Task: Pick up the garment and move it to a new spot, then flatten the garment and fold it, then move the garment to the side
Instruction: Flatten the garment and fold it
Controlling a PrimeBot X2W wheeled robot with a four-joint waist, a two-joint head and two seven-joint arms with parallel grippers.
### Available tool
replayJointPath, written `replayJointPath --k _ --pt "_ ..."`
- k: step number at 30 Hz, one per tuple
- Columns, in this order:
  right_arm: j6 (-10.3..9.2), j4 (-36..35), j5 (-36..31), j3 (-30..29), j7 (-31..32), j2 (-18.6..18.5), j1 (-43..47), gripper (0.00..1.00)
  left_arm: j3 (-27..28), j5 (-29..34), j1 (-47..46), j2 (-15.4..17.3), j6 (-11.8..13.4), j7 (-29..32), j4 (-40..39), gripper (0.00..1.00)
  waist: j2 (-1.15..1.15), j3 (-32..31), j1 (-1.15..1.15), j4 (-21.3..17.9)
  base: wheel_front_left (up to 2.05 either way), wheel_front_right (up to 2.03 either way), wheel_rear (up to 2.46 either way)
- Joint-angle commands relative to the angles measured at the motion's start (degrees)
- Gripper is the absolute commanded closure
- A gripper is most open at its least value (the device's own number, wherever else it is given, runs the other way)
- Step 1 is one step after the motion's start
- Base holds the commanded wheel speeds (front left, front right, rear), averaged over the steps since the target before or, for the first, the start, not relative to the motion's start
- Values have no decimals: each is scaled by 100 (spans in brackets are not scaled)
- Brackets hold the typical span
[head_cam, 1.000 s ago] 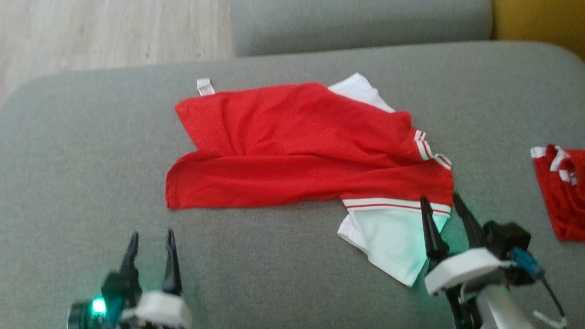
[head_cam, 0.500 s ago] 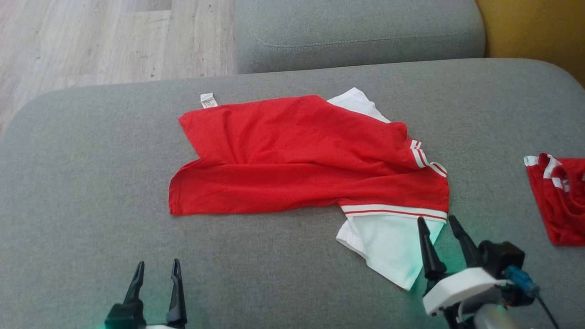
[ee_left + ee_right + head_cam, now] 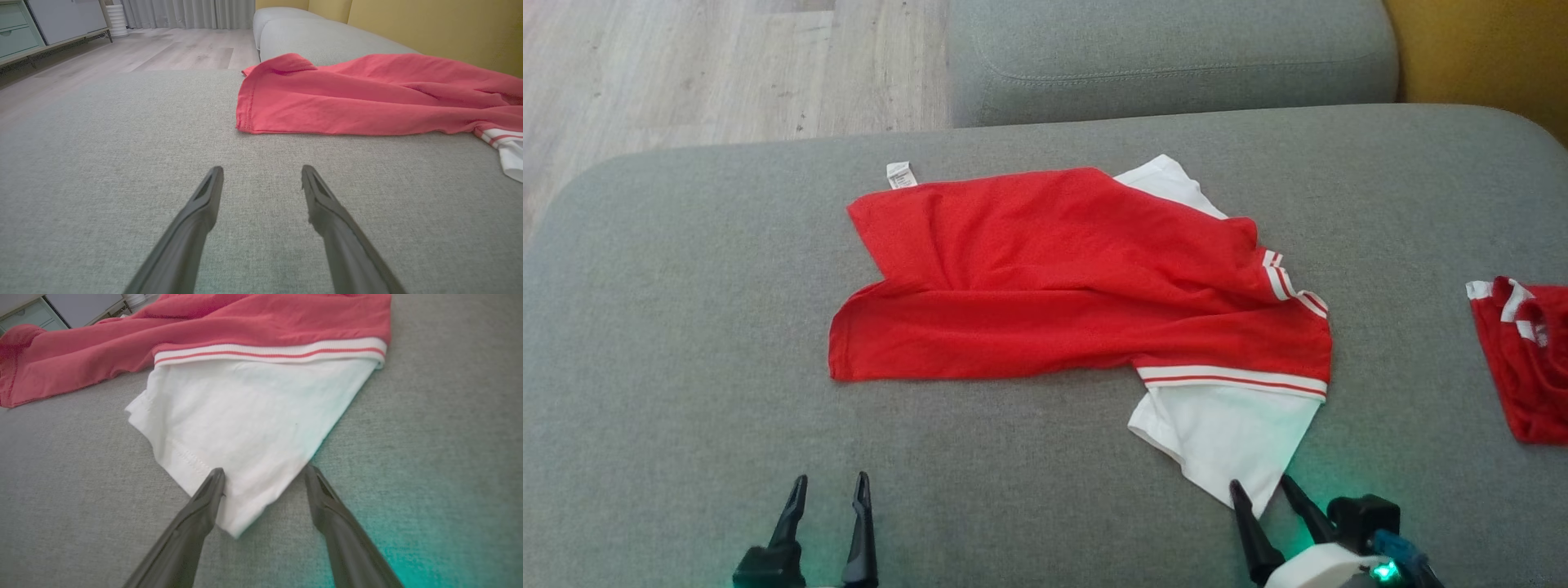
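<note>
We've got the red garment [image 3: 1062,269] lying rumpled mid-seat on the grey sofa seat [image 3: 686,327]. Its body is partly folded over itself. The white sleeve [image 3: 1225,433] pokes out twd us at lower right, with a striped band [image 3: 1233,380] just above it. A small label [image 3: 899,174] sticks out at the far left corner.

Our left gripper [image 3: 832,476] sits low at the near edge, fingers apart, nothing betw them but bare seat fabric. The red hem is ahead and to its right, well apart.

Our right gripper [image 3: 1260,482] is spread wide too. In the wrist view the sleeve's near corner lies betw the fingers, but we can't tell if they touch it.

A 2nd red-and-white item [image 3: 1523,359] lies far right on the seat, apart from the garment. Wood floor [image 3: 686,65] shows beyond, top left.
</note>
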Motion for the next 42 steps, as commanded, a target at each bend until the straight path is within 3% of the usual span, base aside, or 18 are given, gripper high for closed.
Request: replayJointPath --k 1,7,8,9,10,11,14,17,22,27,42 --pt "-4 155 18 250 22 0 -95 0 184 -24 -270 1 -6 -30 -133 0 0 11 0 8 0 0 0" --pt "-4 489 450 805 22 0 -216 0 211 -3 -330 1 -38 -30 -108 0 0 66 0 47 0 0 0" --pt "-4 563 520 920 22 0 -248 6 210 -4 -339 1 -46 -30 -101 0 0 75 0 50 0 0 0" --pt "-4 563 520 920 22 0 -248 6 210 -4 -339 1 -46 -30 -101 0 0 75 0 50 0 0 0" --pt "-4 652 582 1029 22 0 -289 63 208 -8 -349 1 -54 -30 -95 0 0 84 0 52 0 0 0" --pt "-4 736 640 1125 22 0 -336 100 207 -14 -358 1 -59 -30 -90 0 0 90 0 55 0 0 0" --pt "-4 931 767 1224 22 0 -494 100 204 -49 -391 1 -78 -30 -93 0 0 118 0 53 0 0 0" --pt "-4 938 647 891 22 -15 -635 100 248 -194 -487 1 -142 -30 -101 0 0 186 0 24 0 0 0" --pt "-4 440 228 -1 22 -376 -526 100 400 -536 -840 1 -371 -30 -14 0 0 337 0 -124 0 0 0" --pt "-4 -88 -18 -363 22 -522 -429 100 565 -820 -1136 1 -532 -30 318 0 0 501 0 -342 0 0 0" --pt "-4 -1001 -176 -320 22 -391 -669 100 977 -798 -2160 1 -781 -30 1389 0 0 1103 0 -684 0 0 0"
